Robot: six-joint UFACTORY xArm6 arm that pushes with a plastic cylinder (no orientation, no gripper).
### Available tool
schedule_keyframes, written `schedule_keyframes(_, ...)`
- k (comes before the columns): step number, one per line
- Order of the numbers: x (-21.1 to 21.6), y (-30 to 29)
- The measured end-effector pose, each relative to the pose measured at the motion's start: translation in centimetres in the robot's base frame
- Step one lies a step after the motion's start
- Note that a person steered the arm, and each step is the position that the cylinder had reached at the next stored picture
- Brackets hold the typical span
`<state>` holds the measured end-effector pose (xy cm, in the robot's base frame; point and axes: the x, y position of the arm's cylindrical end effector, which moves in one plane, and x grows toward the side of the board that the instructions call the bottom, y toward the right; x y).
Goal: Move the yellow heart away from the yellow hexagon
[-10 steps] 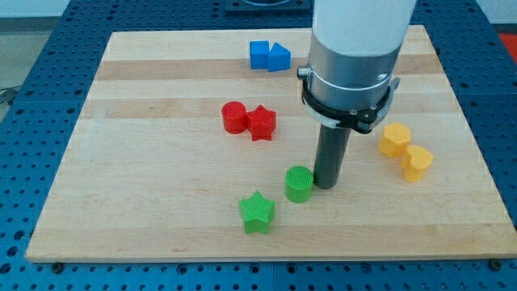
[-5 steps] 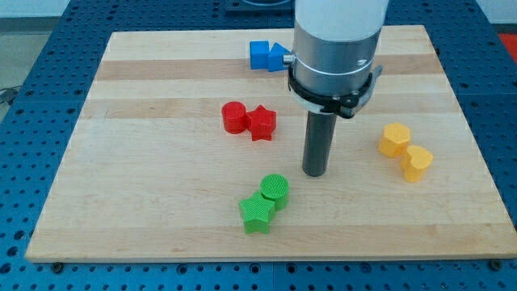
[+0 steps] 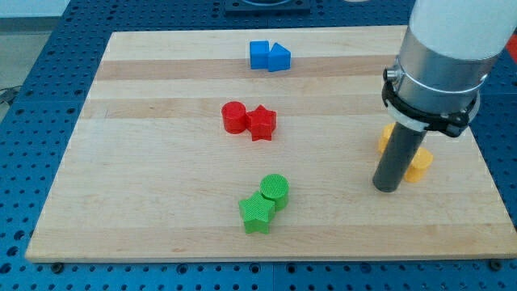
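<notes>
The yellow hexagon (image 3: 384,139) and the yellow heart (image 3: 423,163) lie close together at the view's right, the heart lower and to the right. My rod stands in front of both and hides much of each. My tip (image 3: 388,188) rests on the board just below the hexagon and at the heart's lower left. I cannot tell whether the rod touches either block.
A blue cube (image 3: 258,55) and a blue triangle (image 3: 280,57) sit together at the top. A red cylinder (image 3: 233,116) touches a red star (image 3: 262,123) mid-board. A green cylinder (image 3: 275,189) touches a green star (image 3: 257,212) near the bottom. The wooden board (image 3: 145,162) has its right edge near the yellow blocks.
My tip pushed the green cylinder left against the green star, then moved right across the board to the yellow blocks. The yellow blocks show no clear shift.
</notes>
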<state>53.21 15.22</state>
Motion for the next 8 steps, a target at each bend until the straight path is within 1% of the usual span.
schedule_keyframes(1, 0.0, 0.1)
schedule_keyframes(2, -0.6, 4.4)
schedule_keyframes(4, -0.6, 4.7)
schedule_keyframes(5, 2.8, 4.6)
schedule_keyframes(6, 2.2, 5.9)
schedule_keyframes(8, 1.5, 5.9)
